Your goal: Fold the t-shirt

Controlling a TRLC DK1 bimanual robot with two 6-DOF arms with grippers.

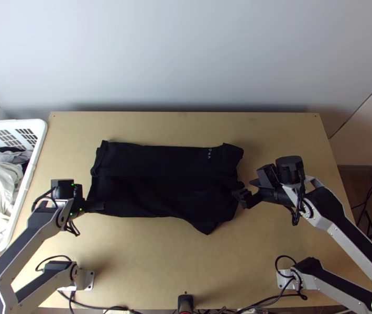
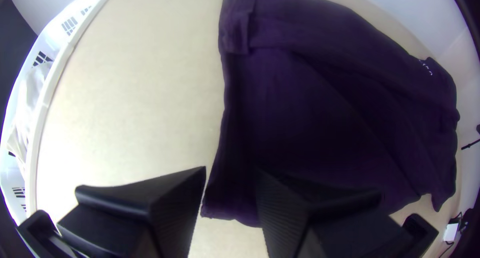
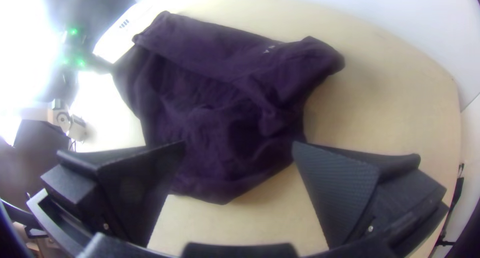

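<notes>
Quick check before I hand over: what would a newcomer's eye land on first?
The black t-shirt, lying across the middle of the table, one pointed corner toward the near edge. Then the white basket of clothes at the left, and the right gripper, open at the shirt's right side.
</notes>
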